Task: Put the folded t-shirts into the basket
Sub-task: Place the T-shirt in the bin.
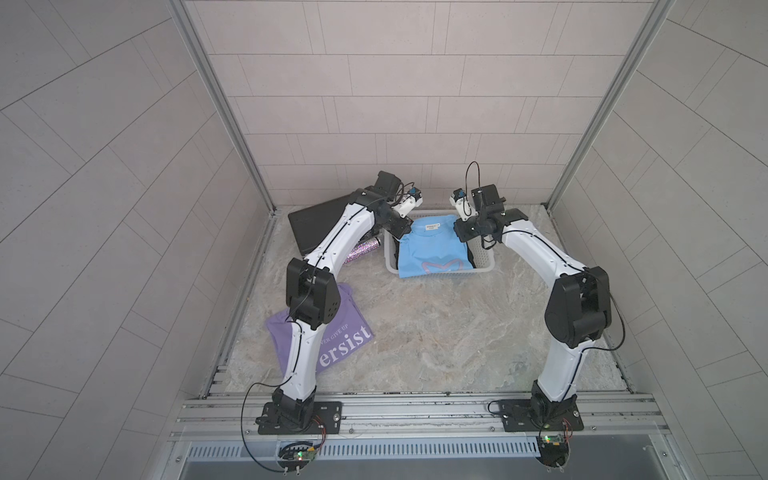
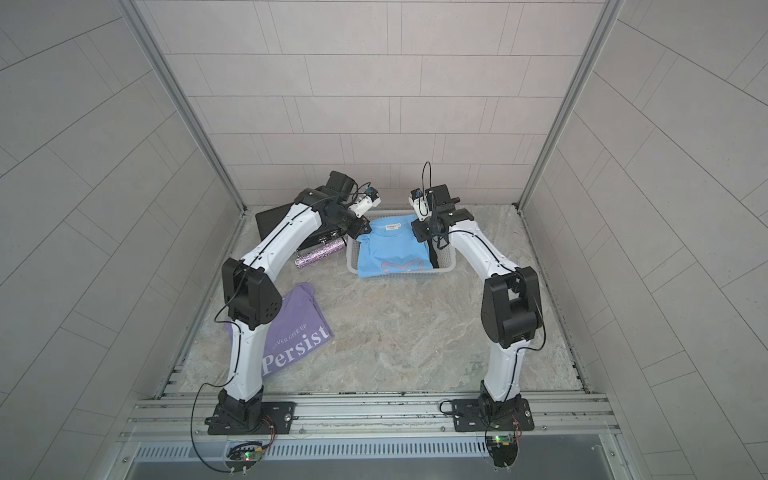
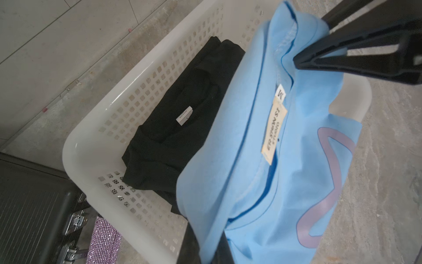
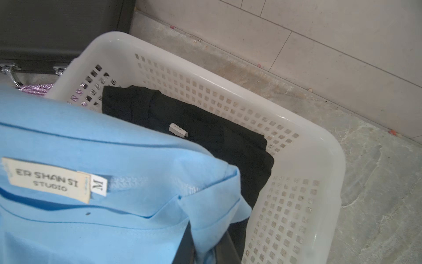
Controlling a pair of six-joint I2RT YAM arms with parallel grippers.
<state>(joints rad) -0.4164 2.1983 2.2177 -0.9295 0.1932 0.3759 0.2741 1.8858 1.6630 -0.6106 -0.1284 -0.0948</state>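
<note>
- Two t-shirts are seen at the white perforated basket [image 1: 487, 266], which stands toward the back of the marble-patterned table [image 1: 436, 332].
- A folded black t-shirt [image 3: 182, 128] is lying on the basket's floor, with its small white neck tag turned up.
- A light blue t-shirt [image 1: 432, 249] with a pale M-like print is held above the black one, stretched between the two arms.
- Its collar end is raised over the basket toward the back wall. Its printed end is draped over the basket's near rim. Whether the hem touches the table cannot be told.
- The left fingers [image 1: 401, 231] are pressed together on the shirt's left shoulder edge.
- The right fingers [image 3: 365, 68] are shown in the left wrist view pinching a fold of blue cloth at the other shoulder.
- A cream neck label [image 4: 45, 180] reading "ER SHAN SI STUDIO", with an "M" size tab beside it, is seen inside the collar.
- A lilac t-shirt [image 2: 299, 328] with white "Persist" lettering is lying flat on the table at the front left. It is partly hidden by the left arm [image 1: 332, 245] and is well apart from the basket.
- A black ribbed briefcase [image 1: 316, 224] is placed at the back left, near the basket.
- A glittery purple cylinder [image 2: 320, 255] is lying on its side in front of the briefcase, just beside the basket's left wall.
</note>
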